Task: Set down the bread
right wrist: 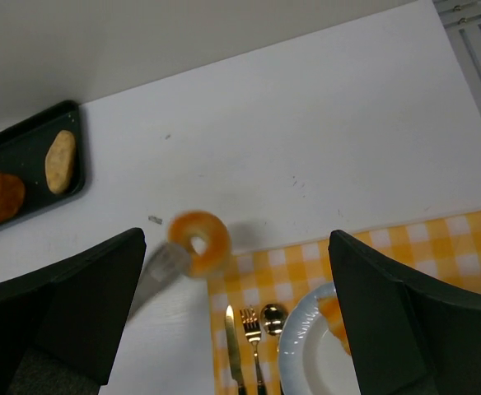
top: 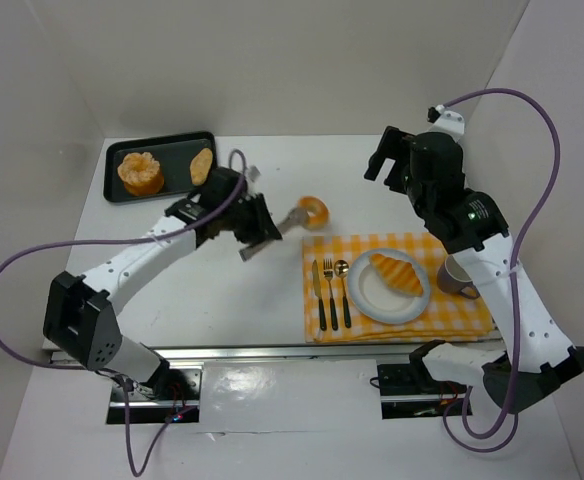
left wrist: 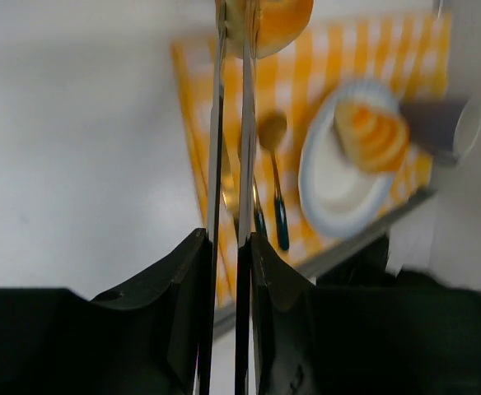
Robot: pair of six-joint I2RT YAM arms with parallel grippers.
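The left hand (top: 256,228) is clenched on the tongs (top: 277,232), its black fingers (left wrist: 183,317) pressing the two metal blades almost together. The tong tips pinch the bagel (top: 315,212), held off the bench (top: 262,295) just beyond the far left corner of the cloth (top: 472,312).

The left wrist view shows the narrow slit between the blades, but it cuts the bagel off at its top edge. Beyond that everything is blurred: spoon (top: 342,290), plate (top: 367,297) and cup (top: 459,277). The right wrist view shows the whole ring with its hole and its shadow thrown to one side on the bench. Only the top view shows both arms.

The right hand (top: 387,165) is released, its fingers (right wrist: 84,304) spread wide. It hangs past the cloth's far edge, to the right of the bagel and well apart from it.

A croissant (top: 397,272) fills the right part of the plate, and the left part is bare. The knife (top: 321,295), fork (top: 329,288) and spoon lie between the plate and the cloth's left edge. The cup stands just beside the plate on its right. The cloth's near edge runs along the bench's near edge.

The tray (top: 172,140) sits in the far left corner with a bun (top: 140,172) and a roll (top: 201,164) on it. Bare bench lies between the tray and the cloth, and beyond the cloth to the back wall.
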